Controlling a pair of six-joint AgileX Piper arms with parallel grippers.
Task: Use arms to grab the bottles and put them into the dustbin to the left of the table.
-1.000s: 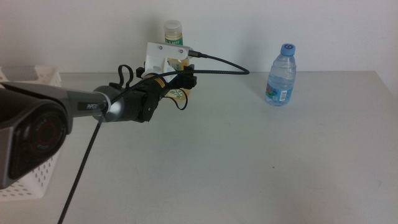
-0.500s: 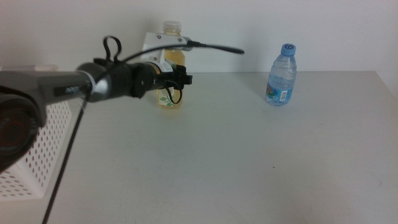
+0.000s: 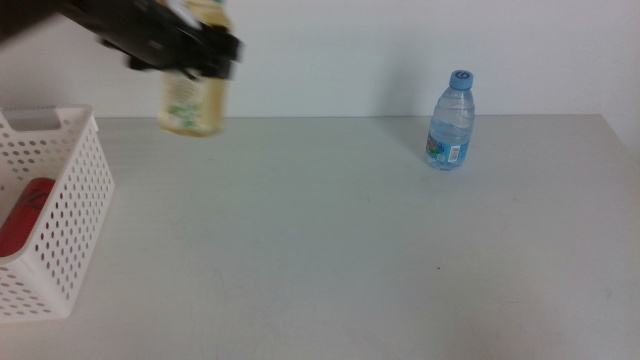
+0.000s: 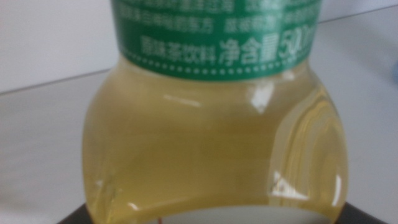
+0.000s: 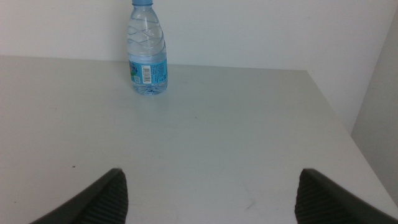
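Left gripper (image 3: 205, 55) fingers clenched on yellow bottle (image 3: 193, 100), raised off desk (image 3: 350, 240) beside dustbin (image 3: 60, 220); right gripper (image 5: 208, 193) fingers released, facing clear bottle (image 5: 148, 53).

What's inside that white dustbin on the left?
A red can shows through the holes of the white dustbin, lying against its near wall. Most of the dustbin's floor is hidden by that wall and the picture's edge, so anything else inside cannot be seen.
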